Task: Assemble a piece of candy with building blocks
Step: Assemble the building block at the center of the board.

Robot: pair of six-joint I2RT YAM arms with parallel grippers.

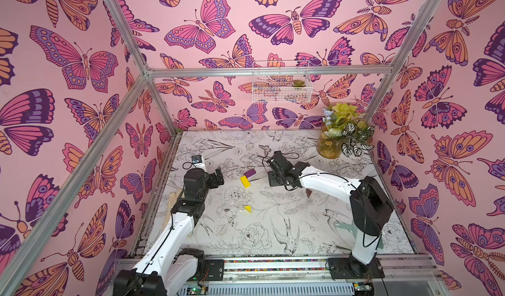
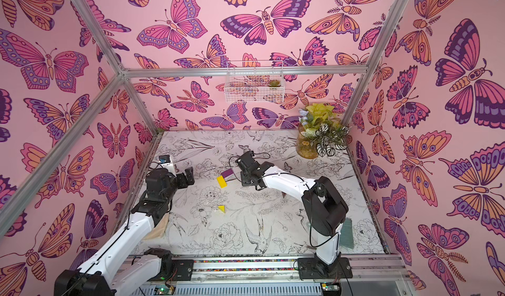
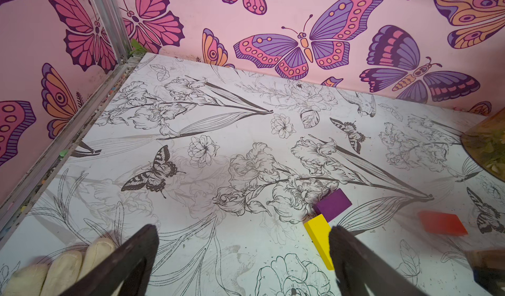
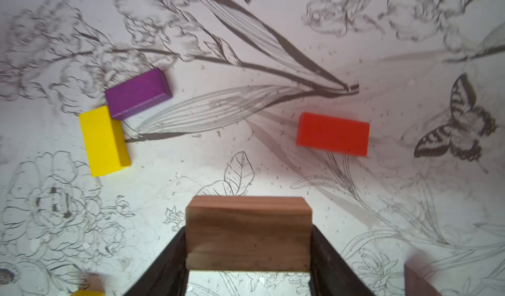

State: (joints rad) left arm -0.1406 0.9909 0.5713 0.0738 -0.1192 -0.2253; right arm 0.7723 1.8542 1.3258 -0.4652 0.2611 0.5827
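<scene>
My right gripper (image 4: 248, 242) is shut on a plain-wood block (image 4: 248, 226), one finger on each short end. Beyond it on the table lie a red block (image 4: 332, 137), a purple block (image 4: 138, 94) and a yellow block (image 4: 103, 140); the purple and yellow ones touch at a corner. In both top views the purple block (image 1: 249, 173) and yellow block (image 1: 245, 181) lie just left of my right gripper (image 1: 274, 178), whose wrist hides the red block. A yellow triangle (image 1: 247, 209) lies nearer the front. A dark brown triangle (image 1: 308, 192) shows under the right forearm. My left gripper (image 3: 243, 253) stands open and empty, left of the yellow block (image 3: 318, 234).
A glass vase of plants (image 1: 338, 136) stands at the back right corner. A teal dustpan (image 1: 344, 226) and brush (image 2: 347, 234) lie by the right arm's base. A cream glove-like thing (image 3: 62, 264) lies under the left arm. A wire basket (image 1: 281, 87) hangs on the back wall.
</scene>
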